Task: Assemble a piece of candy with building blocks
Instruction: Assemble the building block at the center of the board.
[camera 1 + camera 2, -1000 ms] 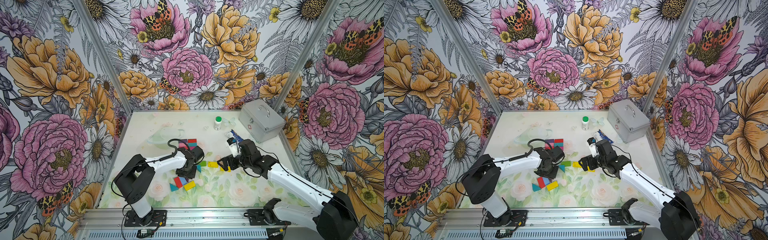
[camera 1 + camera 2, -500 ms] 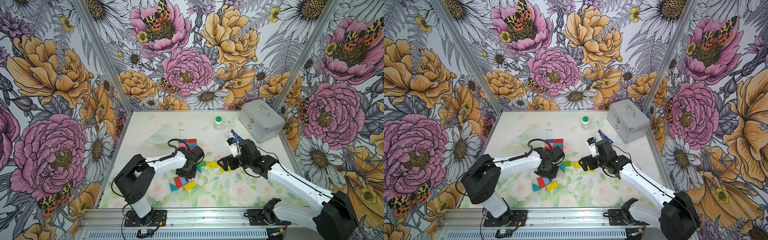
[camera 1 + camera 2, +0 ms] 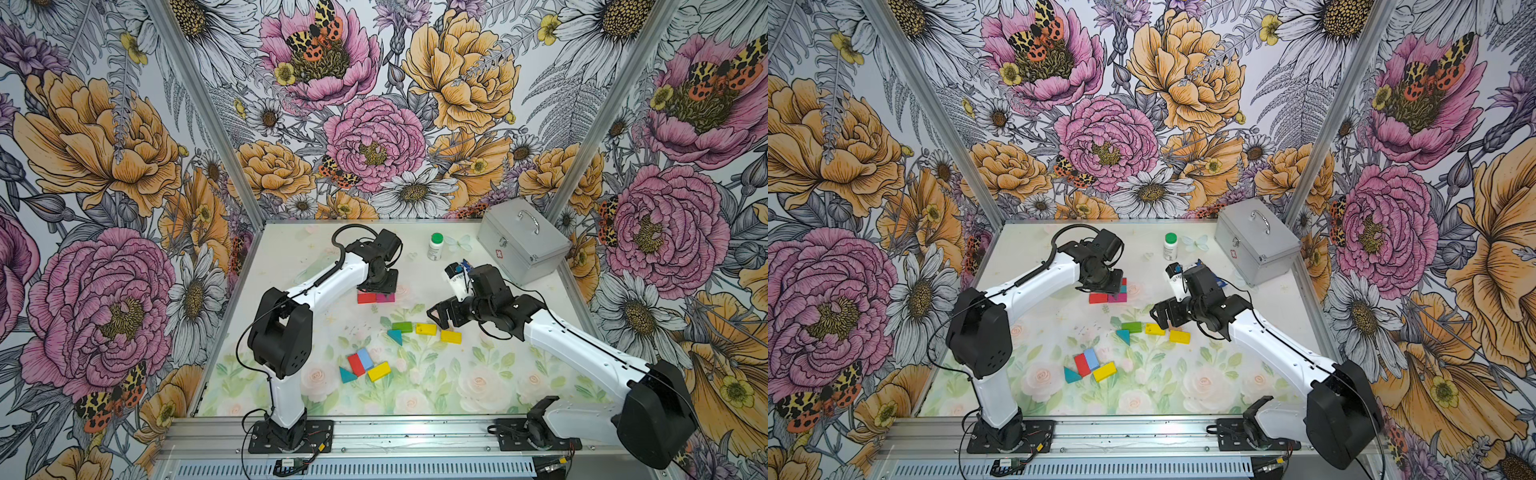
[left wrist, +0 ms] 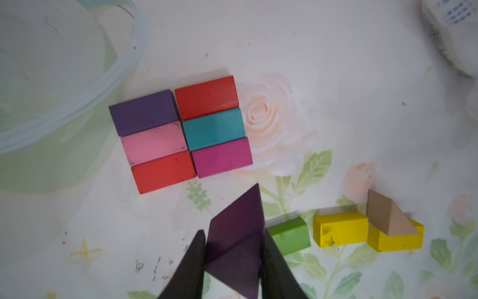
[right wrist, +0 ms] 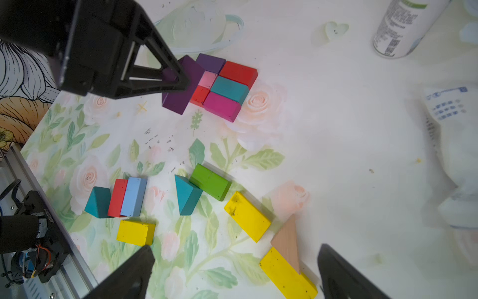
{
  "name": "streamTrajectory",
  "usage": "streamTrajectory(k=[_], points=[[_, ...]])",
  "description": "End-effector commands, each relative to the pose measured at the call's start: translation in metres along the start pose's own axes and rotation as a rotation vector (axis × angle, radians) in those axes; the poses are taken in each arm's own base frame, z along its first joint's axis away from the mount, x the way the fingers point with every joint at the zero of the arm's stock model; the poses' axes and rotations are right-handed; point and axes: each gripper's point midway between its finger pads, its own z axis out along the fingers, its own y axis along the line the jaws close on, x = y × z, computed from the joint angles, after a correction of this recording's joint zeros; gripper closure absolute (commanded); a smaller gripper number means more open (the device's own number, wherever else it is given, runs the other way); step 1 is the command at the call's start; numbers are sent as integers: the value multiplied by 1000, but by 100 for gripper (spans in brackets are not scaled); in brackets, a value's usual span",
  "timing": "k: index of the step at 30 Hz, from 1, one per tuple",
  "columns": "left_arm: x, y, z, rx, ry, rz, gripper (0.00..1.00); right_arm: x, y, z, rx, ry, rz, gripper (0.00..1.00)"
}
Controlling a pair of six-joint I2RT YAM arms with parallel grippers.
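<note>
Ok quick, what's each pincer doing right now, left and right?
Left pincer: closed on the purple triangle block.
Right pincer: open, holding nothing.

The desk (image 3: 457, 386) is pale, printed with roses and green leaves. Toward its far side six blocks (image 4: 181, 133) lie flat and touching in two columns of three: purple, pink, red beside red, teal, magenta. Nearer the middle a green block (image 3: 402, 326) touches a teal triangle (image 3: 395, 336), with two yellow blocks (image 3: 426, 329) just beside in a loose row. Near the front edge a second teal triangle (image 3: 347, 375), a red block (image 3: 356, 364), a light blue block (image 3: 365, 358) and a third yellow block (image 3: 379, 371) cluster together. At the back a white bottle (image 3: 435, 246) with a green cap stands upright, a silver case (image 3: 521, 245) fills the far right corner, and a blue-and-white packet (image 5: 450, 145) lies near it.
</note>
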Motion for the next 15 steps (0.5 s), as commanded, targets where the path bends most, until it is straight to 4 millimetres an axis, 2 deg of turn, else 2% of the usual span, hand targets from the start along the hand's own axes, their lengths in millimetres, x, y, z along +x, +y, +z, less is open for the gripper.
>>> streamTrajectory(k=[1,3,6,11,15], points=[[-30,17,21,-6,17,30,82,-23,3,4,-16,-21,-41,1],[-53,27,33,-36,15,32,82,-29,3,10,-19,-13,-44,1],[-78,31,53,-15,19,23,82,-33,2,18,-29,-1,-48,1],[-102,45,84,-25,34,-2,82,-36,1,28,-35,18,-44,1],[-114,53,97,-10,29,-36,82,-37,0,34,-38,29,-40,1]])
